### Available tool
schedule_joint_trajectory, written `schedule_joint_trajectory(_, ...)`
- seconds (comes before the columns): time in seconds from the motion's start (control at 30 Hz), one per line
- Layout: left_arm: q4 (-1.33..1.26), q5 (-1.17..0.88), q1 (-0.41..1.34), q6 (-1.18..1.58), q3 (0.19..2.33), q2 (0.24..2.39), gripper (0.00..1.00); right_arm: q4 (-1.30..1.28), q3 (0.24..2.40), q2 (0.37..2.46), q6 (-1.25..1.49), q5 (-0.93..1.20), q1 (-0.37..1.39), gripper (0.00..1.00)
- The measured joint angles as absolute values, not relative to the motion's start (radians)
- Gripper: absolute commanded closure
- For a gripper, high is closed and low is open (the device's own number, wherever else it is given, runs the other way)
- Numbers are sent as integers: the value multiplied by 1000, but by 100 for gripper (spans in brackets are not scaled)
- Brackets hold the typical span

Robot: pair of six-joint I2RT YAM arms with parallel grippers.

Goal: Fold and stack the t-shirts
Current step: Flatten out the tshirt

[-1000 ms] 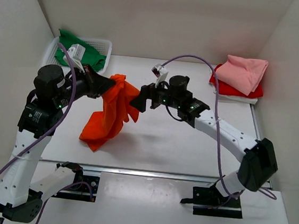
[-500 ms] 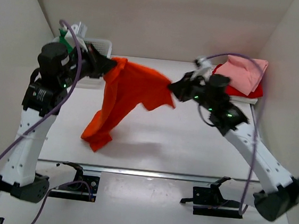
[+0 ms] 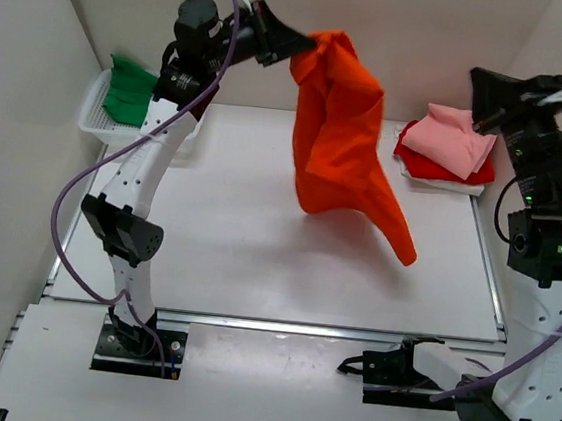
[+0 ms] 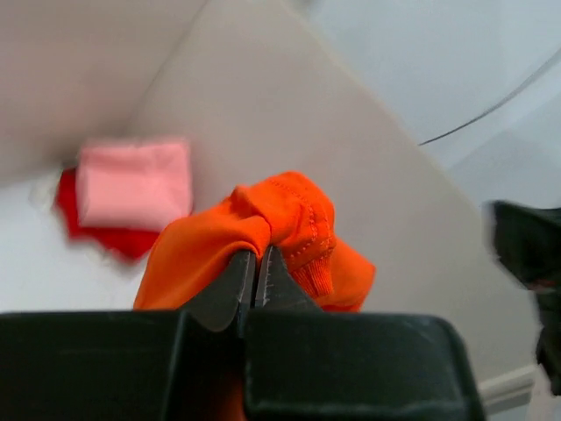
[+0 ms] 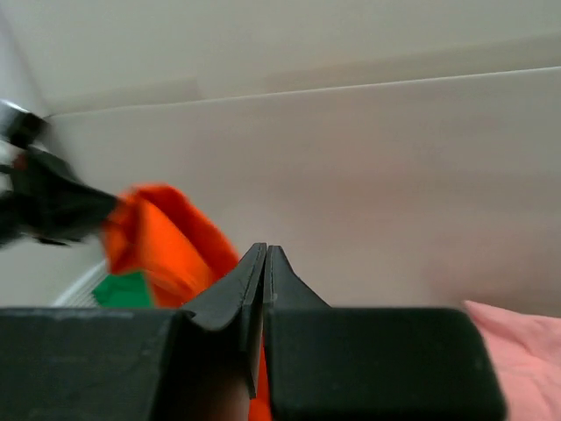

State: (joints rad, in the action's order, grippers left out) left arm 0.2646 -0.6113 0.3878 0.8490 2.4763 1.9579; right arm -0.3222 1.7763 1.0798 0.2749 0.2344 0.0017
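High above the back of the table, my left gripper is shut on a bunched edge of the bright orange t-shirt. The shirt hangs free in the air with one point trailing down to the right. My right gripper is raised at the far right, shut with nothing between its jaws and well apart from the orange shirt. A folded pale pink t-shirt lies on a red t-shirt at the back right. A green t-shirt lies in the basket.
A white mesh basket stands at the back left corner, against the left wall. White walls close in the left, back and right sides. The table's front rail runs just behind both arm bases.
The left arm has swung up and back, lifting the orange shirt off the table. The right gripper has let the shirt go, shut empty, and pulled away to the right.
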Motion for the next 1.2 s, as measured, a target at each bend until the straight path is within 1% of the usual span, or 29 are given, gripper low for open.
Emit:
schedule_joint_trajectory(0.03,250,-624,378,856,2385,1936,100,-333,1789,1091,265,231,49,100)
schedule_joint_trajectory(0.1,220,-641,337,844,2096,1849,100,-344,1768,1098,245,197,171,100)
schedule_joint_trajectory(0.13,223,-652,316,838,2006,1822,92,-343,1728,1095,233,173,247,100)
schedule_joint_trajectory(0.17,196,-662,289,828,1872,1781,85,-343,1671,1090,222,147,319,100)
schedule_joint_trajectory(0.2,181,-671,245,819,1703,1718,62,-357,1618,1090,214,136,365,100)
schedule_joint_trajectory(0.23,151,-679,203,813,1554,1663,54,-360,1561,1093,209,133,397,100)
schedule_joint_trajectory(0.27,115,-683,152,813,1387,1600,50,-367,1501,1102,209,136,414,100)
schedule_joint_trajectory(0.3,70,-685,93,814,1224,1533,43,-369,1441,1111,211,138,419,100)
schedule_joint_trajectory(0.33,60,-686,32,809,1085,1476,43,-366,1382,1118,214,139,418,100)
schedule_joint_trajectory(0.4,64,-669,-84,779,904,1407,44,-357,1243,1161,219,135,418,100)
schedule_joint_trajectory(0.43,71,-654,-121,756,852,1393,40,-371,1182,1192,223,132,417,93)
schedule_joint_trajectory(0.47,78,-640,-130,733,825,1389,40,-383,1125,1225,231,130,411,86)
schedule_joint_trajectory(0.5,82,-628,-120,714,817,1387,41,-402,1089,1257,237,129,405,82)
schedule_joint_trajectory(0.57,81,-572,-44,669,823,1379,41,-427,1040,1307,245,131,379,71)
schedule_joint_trajectory(0.63,86,-509,76,630,840,1363,40,-426,1016,1333,249,131,330,65)
schedule_joint_trajectory(0.67,84,-457,158,615,848,1356,38,-420,1013,1345,250,134,294,62)
schedule_joint_trajectory(0.73,74,-358,320,598,852,1345,37,-392,1012,1372,257,135,224,56)
schedule_joint_trajectory(0.77,70,-306,400,597,850,1345,37,-377,1013,1388,258,139,192,55)
schedule_joint_trajectory(0.83,59,-224,527,601,845,1358,38,-363,1029,1449,259,140,131,50)
schedule_joint_trajectory(0.9,49,-154,595,614,841,1398,36,-358,1057,1524,257,135,89,50)
schedule_joint_trajectory(0.97,43,-78,615,632,841,1457,33,-355,1087,1597,257,131,69,50)
schedule_joint_trajectory(1.0,50,23,617,656,844,1557,33,-352,1098,1653,258,132,62,50)
schedule_joint_trajectory(1.17,62,112,623,728,916,1740,32,-335,1103,1681,264,146,47,45)
schedule_joint_trajectory(1.2,53,121,626,747,952,1767,29,-334,1110,1690,264,149,43,41)
